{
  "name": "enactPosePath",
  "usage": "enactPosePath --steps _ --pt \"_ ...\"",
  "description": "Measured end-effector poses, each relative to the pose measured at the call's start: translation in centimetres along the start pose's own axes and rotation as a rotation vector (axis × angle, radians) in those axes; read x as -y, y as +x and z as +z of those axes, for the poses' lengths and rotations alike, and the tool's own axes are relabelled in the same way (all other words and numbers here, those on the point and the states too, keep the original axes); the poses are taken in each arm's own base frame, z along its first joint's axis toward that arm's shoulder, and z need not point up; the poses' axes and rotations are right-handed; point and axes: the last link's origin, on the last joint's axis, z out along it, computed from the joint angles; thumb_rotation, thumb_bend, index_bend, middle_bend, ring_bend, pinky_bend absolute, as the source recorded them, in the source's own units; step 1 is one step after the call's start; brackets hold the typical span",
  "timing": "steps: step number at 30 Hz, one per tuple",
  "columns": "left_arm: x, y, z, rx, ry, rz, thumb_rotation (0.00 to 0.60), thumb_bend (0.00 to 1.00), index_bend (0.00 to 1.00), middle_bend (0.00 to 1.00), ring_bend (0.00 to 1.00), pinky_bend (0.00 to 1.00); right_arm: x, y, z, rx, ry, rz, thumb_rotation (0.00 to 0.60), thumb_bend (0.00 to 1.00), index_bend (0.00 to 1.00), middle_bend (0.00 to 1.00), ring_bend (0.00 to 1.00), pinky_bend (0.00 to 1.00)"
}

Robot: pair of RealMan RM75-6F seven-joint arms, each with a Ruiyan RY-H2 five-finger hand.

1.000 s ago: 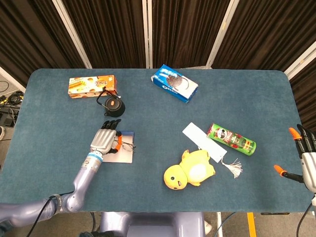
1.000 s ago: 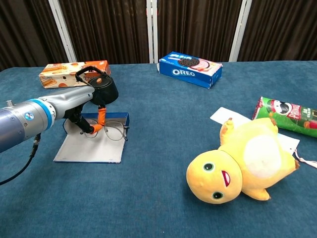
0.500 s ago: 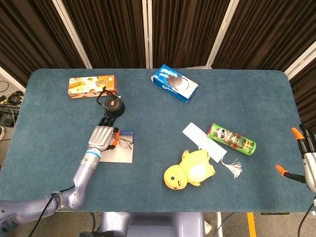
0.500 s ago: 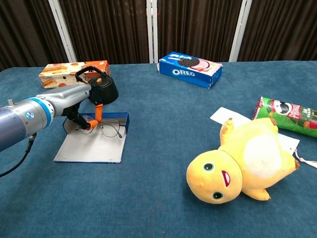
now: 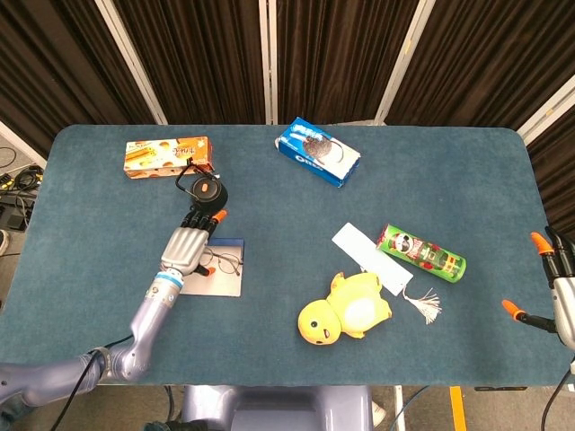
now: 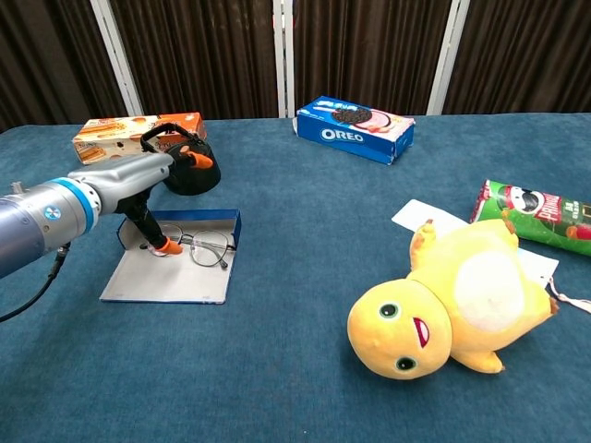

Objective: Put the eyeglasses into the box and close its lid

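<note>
- Left robot hand, fingers spread and holding nothing, hovers over the thin wire-framed eyeglasses.
- Eyeglasses lie in the open blue box.
- Right robot hand: fingers apart, empty.

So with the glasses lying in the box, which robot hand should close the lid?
Left. The left robot hand is already over the box, beside the eyeglasses and the lid. The right robot hand hovers at the table's right edge.

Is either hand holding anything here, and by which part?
Nothing is clearly held. The left hand touches the eyeglasses at their left end in the box; the right hand is empty.
</note>
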Motion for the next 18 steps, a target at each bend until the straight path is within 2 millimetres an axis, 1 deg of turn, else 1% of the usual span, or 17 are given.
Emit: enactPosePath --steps 7,12,18 --pt "-0.3 -0.6 1.1 0.018 0.014 0.028 0.6 0.13 0.0 0.0 0.0 0.0 -0.3 -0.1 0.2 0.004 -0.012 -0.001 0.6 0.0 0.0 0.0 0.0 0.0" --pt "-0.4 -0.5 1.8 0.017 0.023 0.027 0.6 0.13 0.0 0.0 0.0 0.0 -0.4 -0.2 0.3 0.007 -0.018 -0.001 0.6 0.0 0.0 0.0 0.0 0.0" --pt "0.0 -0.5 2.8 0.007 0.042 0.017 0.6 0.14 0.0 0.0 0.0 0.0 -0.5 -0.3 0.4 0.012 -0.024 -0.005 0.6 0.0 0.0 0.0 0.0 0.0"
